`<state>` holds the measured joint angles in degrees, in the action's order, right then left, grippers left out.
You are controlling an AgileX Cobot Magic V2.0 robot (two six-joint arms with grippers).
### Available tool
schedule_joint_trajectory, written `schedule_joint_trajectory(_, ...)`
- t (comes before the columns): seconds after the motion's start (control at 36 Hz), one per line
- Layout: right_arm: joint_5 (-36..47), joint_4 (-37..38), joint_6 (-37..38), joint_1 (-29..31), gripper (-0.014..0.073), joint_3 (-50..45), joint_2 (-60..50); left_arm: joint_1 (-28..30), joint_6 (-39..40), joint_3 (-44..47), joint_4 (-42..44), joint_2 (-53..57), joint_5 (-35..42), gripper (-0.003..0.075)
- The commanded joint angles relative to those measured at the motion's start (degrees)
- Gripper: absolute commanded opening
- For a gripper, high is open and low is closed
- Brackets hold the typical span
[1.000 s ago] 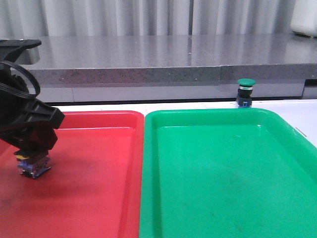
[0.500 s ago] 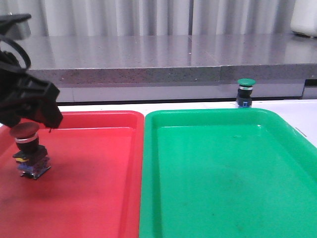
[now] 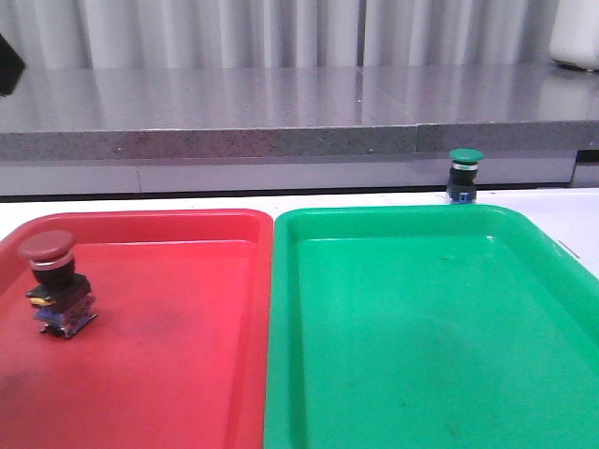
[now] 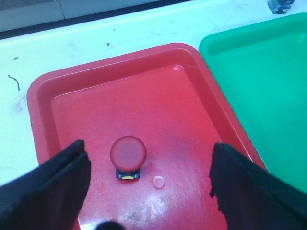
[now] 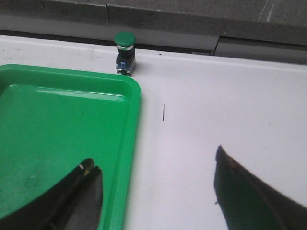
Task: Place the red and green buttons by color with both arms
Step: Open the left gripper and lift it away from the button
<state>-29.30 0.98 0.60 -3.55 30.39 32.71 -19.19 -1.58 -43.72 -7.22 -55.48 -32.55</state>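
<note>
The red button point(image 3: 56, 285) stands upright in the red tray point(image 3: 187, 374) near its left side. It also shows in the left wrist view point(image 4: 128, 155), below my left gripper point(image 4: 148, 163), which is open, empty and raised above the red tray point(image 4: 158, 96). The green button point(image 3: 464, 175) stands on the white table behind the green tray point(image 3: 430, 374). In the right wrist view the green button point(image 5: 124, 53) is beyond the green tray's point(image 5: 57, 120) far corner. My right gripper point(image 5: 156, 175) is open and empty over the tray's edge and the table.
A grey stone ledge point(image 3: 281, 117) runs along the back of the white table point(image 5: 225, 110). The two trays lie side by side, touching. A white object point(image 3: 576, 33) stands on the ledge at the far right.
My left gripper let go of the red button, rose and left the front view at the upper left. The red button stays upright in the red tray. The green button has not moved.
</note>
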Motion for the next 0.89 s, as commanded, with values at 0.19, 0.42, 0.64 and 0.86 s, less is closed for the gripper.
schedule_joint_trajectory(0.19,3.7,0.5,-0.6,0.4,0.0516,1.9,0.4,-0.5,0.6,-1.3,-0.8,11.1,-4.0,0.0511)
schedule_joint_trajectory(0.42,3.7,0.5,-0.6,0.4,0.0516,1.9,0.4,-0.3,2.0,-1.3,-0.4,16.8,-7.7,0.0511)
schedule_joint_trajectory(0.64,3.8,0.5,-0.6,0.4,0.0516,1.9,0.4,-0.3,2.5,-1.3,0.4,19.9,-8.2,0.0511)
schedule_joint_trajectory(0.86,4.2,0.5,-0.6,0.4,0.0516,1.9,0.4,-0.3,4.5,-1.3,4.4,20.0,-8.5,0.0511)
